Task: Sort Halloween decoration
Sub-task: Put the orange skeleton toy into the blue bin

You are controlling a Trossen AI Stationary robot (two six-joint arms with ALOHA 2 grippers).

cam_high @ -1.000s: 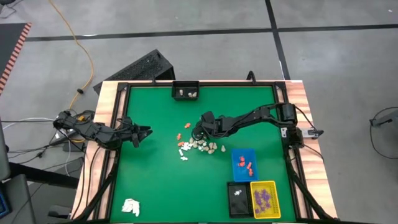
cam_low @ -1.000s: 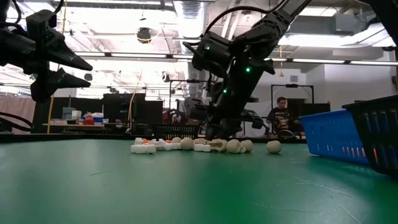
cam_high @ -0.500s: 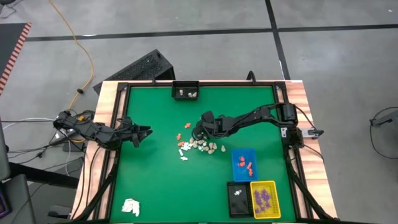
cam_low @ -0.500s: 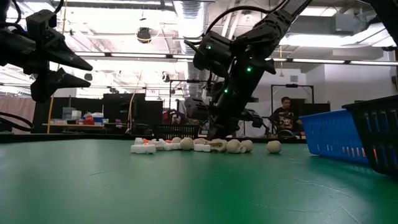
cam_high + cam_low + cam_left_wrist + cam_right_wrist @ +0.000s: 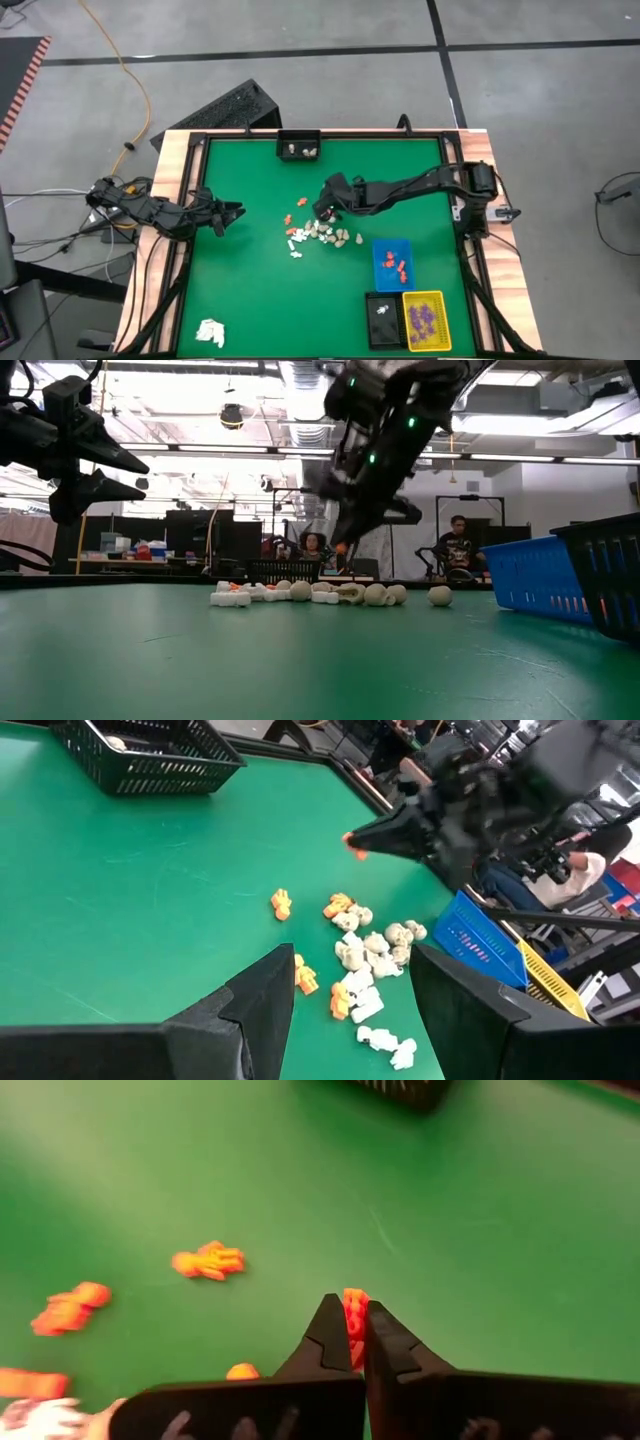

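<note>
An orange figurine [image 5: 354, 1320] is clenched in the right end effector [image 5: 348, 1330], raised clear of the pile [image 5: 320, 233], presumably for the blue tray [image 5: 392, 264], where orange pieces are gathered.

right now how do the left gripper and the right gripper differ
The right gripper is shut on an orange piece, lifted above the pile at mid-table; the left gripper is open and holds nothing. The left one waits near the table's left edge. Both are dark two-finger grippers.
</note>
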